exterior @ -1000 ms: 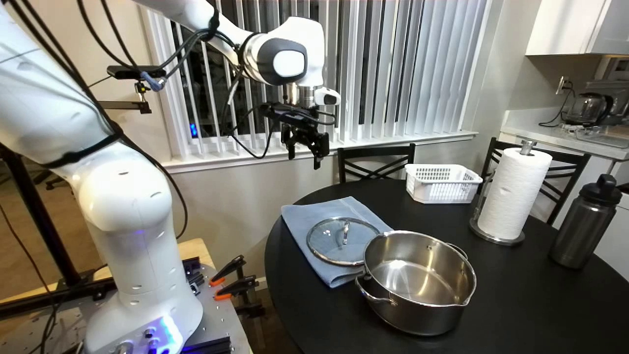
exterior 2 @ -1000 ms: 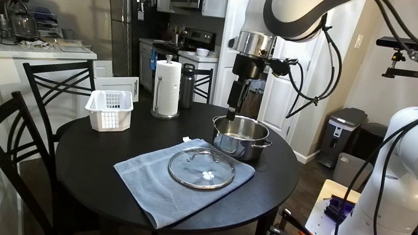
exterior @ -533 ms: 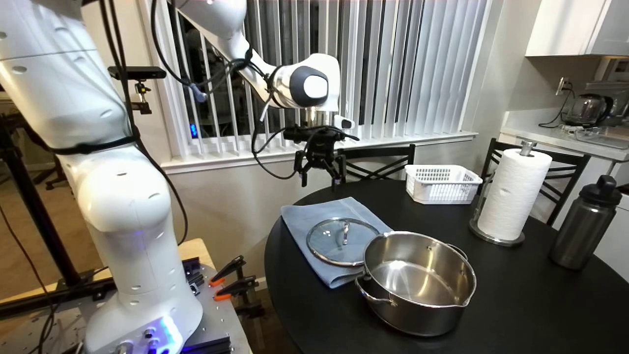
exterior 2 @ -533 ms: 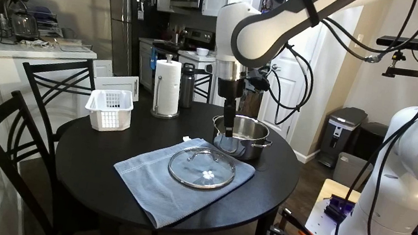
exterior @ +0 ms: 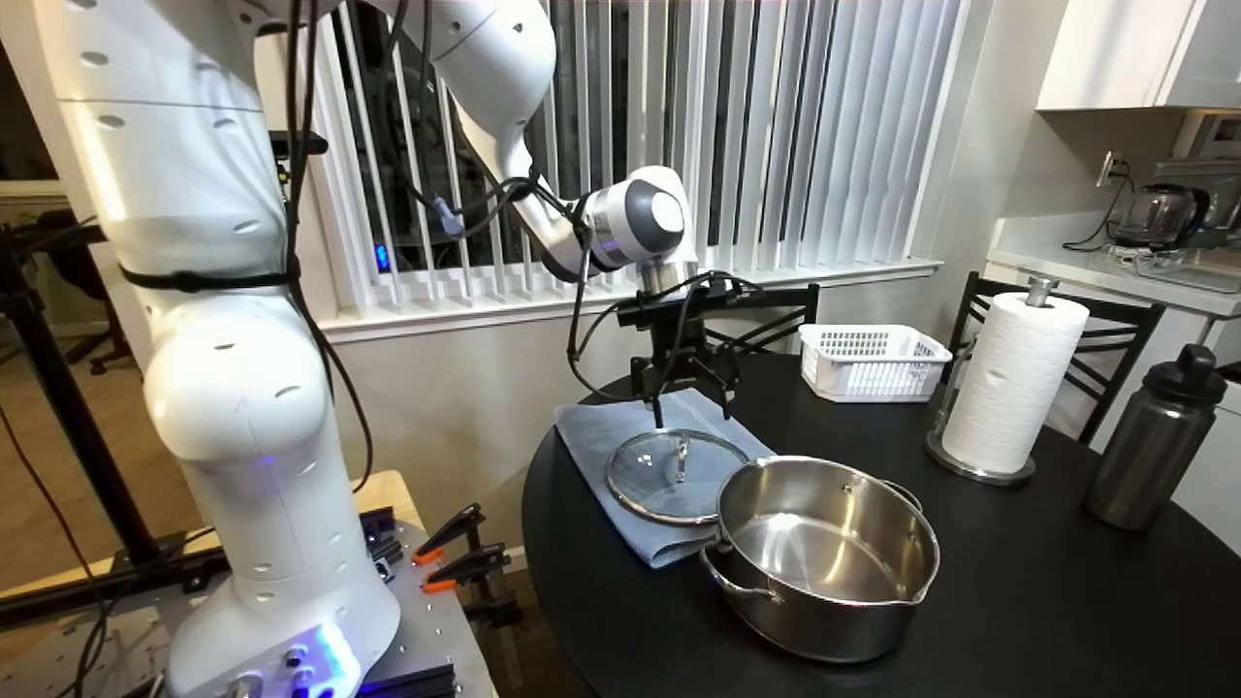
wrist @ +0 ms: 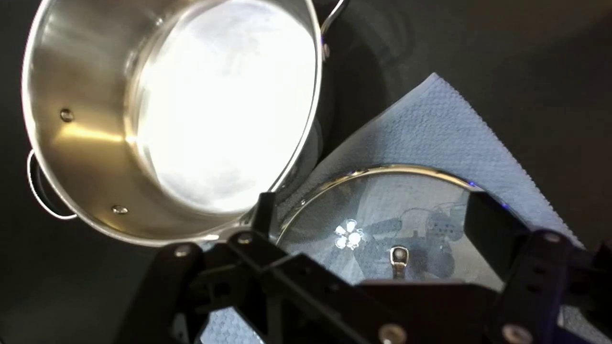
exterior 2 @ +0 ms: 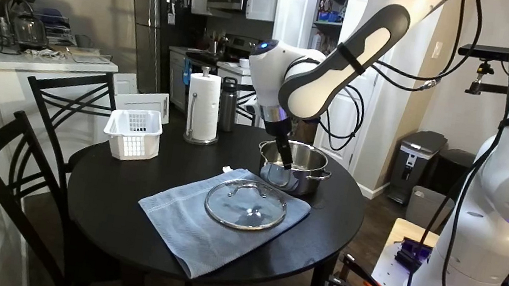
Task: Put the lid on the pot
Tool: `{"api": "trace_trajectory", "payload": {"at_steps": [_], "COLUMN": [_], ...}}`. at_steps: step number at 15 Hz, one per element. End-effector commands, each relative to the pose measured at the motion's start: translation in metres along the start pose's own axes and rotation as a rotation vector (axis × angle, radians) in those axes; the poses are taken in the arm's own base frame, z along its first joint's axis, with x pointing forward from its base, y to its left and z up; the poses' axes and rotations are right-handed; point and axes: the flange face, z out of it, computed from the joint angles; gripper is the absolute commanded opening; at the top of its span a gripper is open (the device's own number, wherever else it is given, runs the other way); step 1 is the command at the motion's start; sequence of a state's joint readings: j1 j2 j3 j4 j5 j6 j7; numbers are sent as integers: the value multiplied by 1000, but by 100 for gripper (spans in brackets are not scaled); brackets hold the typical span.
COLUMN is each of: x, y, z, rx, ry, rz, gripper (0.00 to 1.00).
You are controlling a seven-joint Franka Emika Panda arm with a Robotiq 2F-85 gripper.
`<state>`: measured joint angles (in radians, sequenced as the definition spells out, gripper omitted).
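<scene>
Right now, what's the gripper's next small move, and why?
Probably ease the open gripper down toward the handle of the lid: in the wrist view the handle shows between the spread fingers, while the lid lies on the cloth and the pot stands uncovered.

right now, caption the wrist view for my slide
Lid on cloth beside the uncovered pot, seen past the open gripper.

A white Franka Emika Panda arm (exterior: pixel 233 373) stands upright on its base (exterior: pixel 281 620), where a blue light (exterior: pixel 335 655) glows, and its forearm (exterior: pixel 499 68) slopes down to a bent wrist (exterior: pixel 635 223). Below it the black Robotiq gripper (exterior: pixel 692 419) points downward at a slight tilt. In the wrist view its two fingers (wrist: pixel 495 231) stand well apart at their tips.
</scene>
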<state>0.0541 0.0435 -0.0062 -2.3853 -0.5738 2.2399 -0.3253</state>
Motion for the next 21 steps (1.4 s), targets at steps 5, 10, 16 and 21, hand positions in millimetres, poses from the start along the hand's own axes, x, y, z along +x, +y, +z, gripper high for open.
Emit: {"api": "trace_trajectory", "payload": {"at_steps": [5,10,16,21], "x": [28,38,58,81], "y": [-5,-2,-8,-9], "z": [17,33,46,49], "rx": [23,159,224,224], "ry": [136,207,256,268], "rz": [0,140,187,151], "gripper": [100,100,100,100]}}
